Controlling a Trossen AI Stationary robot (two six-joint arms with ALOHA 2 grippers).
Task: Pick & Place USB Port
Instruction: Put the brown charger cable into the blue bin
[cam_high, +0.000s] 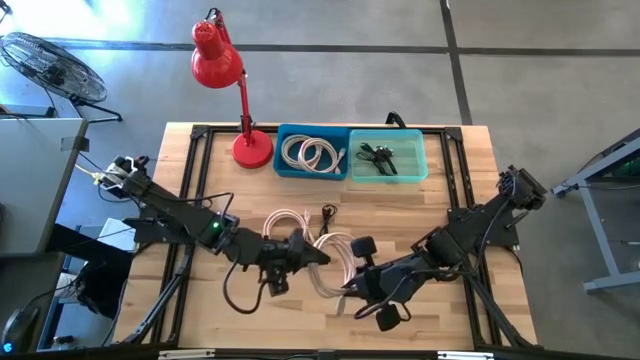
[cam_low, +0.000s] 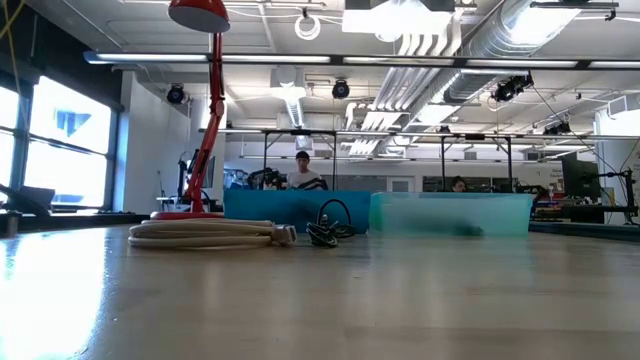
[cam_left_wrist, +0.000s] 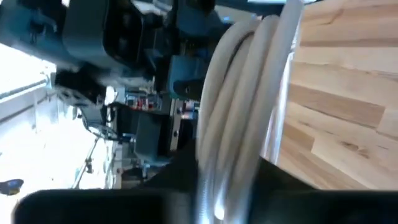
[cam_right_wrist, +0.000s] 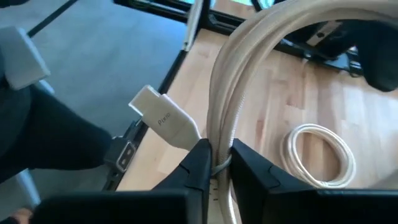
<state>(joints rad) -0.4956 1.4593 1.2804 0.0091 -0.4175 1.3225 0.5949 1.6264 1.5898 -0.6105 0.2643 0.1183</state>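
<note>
Both claws pinch one beige cable coil (cam_right_wrist: 249, 74), lifted at tabletop (cam_high: 200, 310) centre: the right claw (cam_right_wrist: 219, 163) grips the bundle by its tie, the left claw (cam_high: 300, 250) steadies the nine o'clock side, probably so it doesn't unravel.

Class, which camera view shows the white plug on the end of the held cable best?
The right wrist view: the white plug fills the foreground beside the coiled cable clamped in the right gripper. The high view shows the plug only small; the low and left wrist views don't clearly show it.
</note>
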